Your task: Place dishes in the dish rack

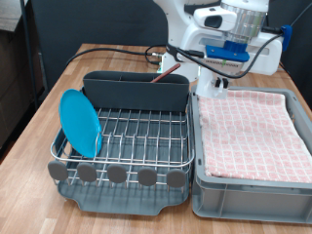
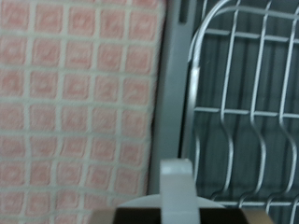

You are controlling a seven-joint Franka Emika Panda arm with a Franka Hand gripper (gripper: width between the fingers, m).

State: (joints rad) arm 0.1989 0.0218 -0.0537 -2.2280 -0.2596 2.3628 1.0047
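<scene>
The plate [image 1: 80,123] stands upright in the rack [image 1: 127,136]. The gripper [image 1: 216,85] hangs near the counter's [image 1: 97,54] far edge; it is nearly closed, though whether on something is unclear.

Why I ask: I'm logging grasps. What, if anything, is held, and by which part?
Probably the small white cylindrical cup, seen just under the gripper; which part the jaws grip cannot be told.

A brown wooden table [image 1: 117,57] stands before what seems a dark wall [image 1: 78,19].

Plate [image 1: 80,123] upright in dish rack [image 1: 136,146]
</scene>
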